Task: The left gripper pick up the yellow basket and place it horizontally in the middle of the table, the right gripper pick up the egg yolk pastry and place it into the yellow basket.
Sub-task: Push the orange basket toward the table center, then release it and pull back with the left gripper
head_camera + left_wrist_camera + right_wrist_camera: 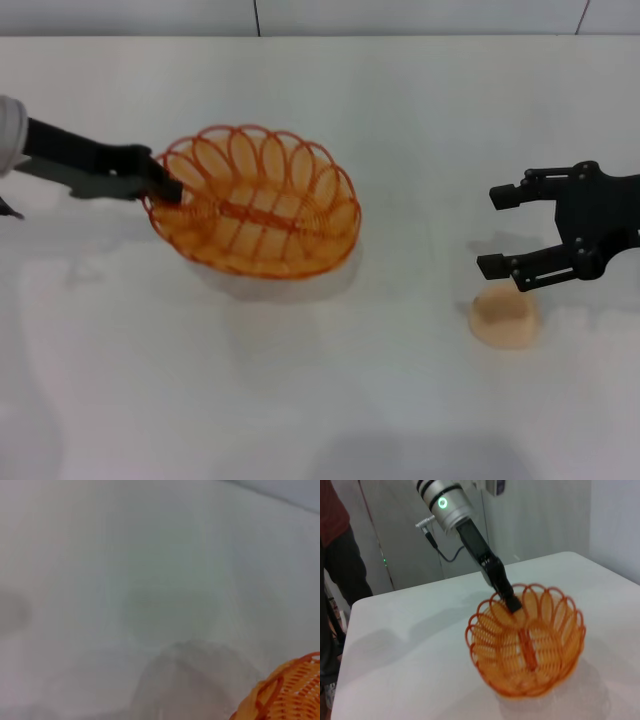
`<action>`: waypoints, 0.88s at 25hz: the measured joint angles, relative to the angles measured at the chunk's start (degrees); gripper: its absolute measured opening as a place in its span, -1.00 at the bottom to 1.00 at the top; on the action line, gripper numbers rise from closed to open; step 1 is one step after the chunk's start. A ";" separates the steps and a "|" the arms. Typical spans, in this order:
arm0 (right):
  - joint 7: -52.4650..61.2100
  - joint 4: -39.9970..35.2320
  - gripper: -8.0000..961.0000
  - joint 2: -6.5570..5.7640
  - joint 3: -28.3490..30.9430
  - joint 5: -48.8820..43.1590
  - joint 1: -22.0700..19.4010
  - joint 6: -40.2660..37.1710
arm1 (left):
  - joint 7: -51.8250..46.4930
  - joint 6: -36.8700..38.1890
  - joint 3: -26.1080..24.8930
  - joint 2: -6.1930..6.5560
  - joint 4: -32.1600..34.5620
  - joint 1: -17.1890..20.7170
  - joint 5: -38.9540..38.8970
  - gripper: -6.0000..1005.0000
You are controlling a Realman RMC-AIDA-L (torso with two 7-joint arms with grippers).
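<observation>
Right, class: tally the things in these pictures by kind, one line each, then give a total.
Baskets: 1, the yellow basket
Pastries: 1, the egg yolk pastry
Grippers: 2, the left gripper and the right gripper
Tables: 1, the table
Total: 5

Orange-yellow basket (255,205) (looped wire weave), pale beige pastry (504,317), white table (400,120).

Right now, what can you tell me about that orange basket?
The yellow basket is an oval, orange-yellow, see-through wire piece with a looped scalloped rim and a woven base. The left gripper is shut on its rim, holding it tilted above the white table, with its shadow beneath. It is empty; the egg yolk pastry sits apart.
</observation>
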 joint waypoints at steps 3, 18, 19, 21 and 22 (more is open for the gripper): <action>-0.08 -0.14 0.81 0.00 0.00 0.48 0.24 -0.54 | -1.49 0.60 0.11 -0.32 -0.80 -0.77 2.04 -0.82; -0.44 -0.85 0.81 -0.12 0.18 1.86 0.41 -3.01 | -6.83 -2.80 -0.50 -3.34 -1.27 0.32 1.46 -0.81; -0.44 -0.92 0.81 -0.13 0.19 1.91 0.41 -3.19 | -7.10 -2.94 -0.49 -3.38 -1.62 0.42 1.33 -0.81; -0.45 -1.35 0.81 -0.15 0.20 1.92 0.37 -3.58 | -7.49 -3.46 -0.49 -3.39 -2.88 0.38 1.11 -0.80; -0.45 -1.48 0.81 -0.14 0.20 1.92 0.36 -3.75 | -7.59 -3.78 -0.48 -3.38 -3.46 0.29 1.01 -0.80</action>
